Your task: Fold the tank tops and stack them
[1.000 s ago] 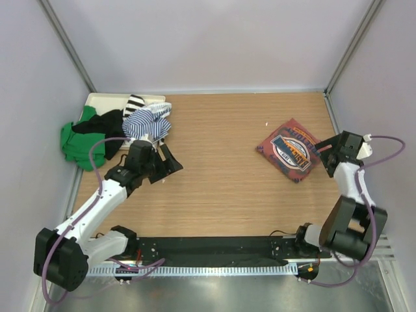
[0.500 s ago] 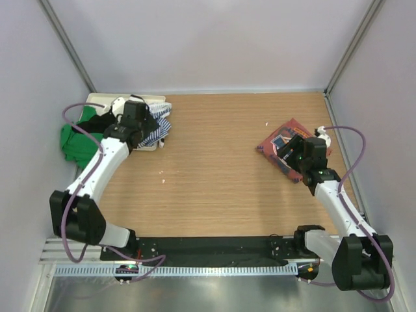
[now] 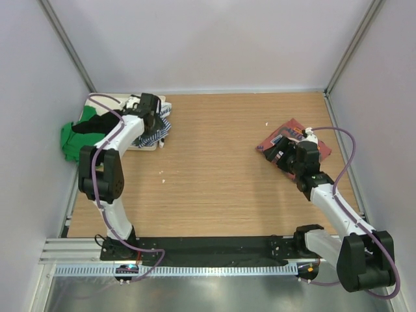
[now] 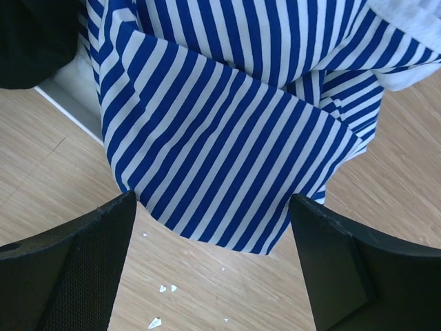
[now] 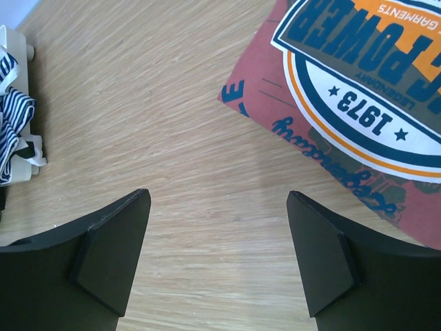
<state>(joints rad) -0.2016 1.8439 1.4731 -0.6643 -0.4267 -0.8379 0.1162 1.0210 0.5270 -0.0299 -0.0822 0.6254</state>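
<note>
Wood-grain table fills the space between pale walls, and both of my arms reach out over it.

My left gripper is at the far left corner, over the heap of tank tops there. Its jaws are spread wide with nothing between them. From the left wrist camera I see my two dark fingers on either side of the navy-and-white striped top. That top spills off the white tray and hangs down onto the wood. Whether my fingers touch the cloth, I cannot tell. A black garment and a green one lie in the same heap, toward the left edge. A few white crumbs sit on the wood just beside the striped hem.

My right gripper is near the right edge, over the brick-red top, which lies flat with its round printed logo facing up. These jaws are also released and hold nothing. The wrist view puts the nearest corner of the red cloth just beyond my fingertips, with bare wood directly under the gap.
</note>
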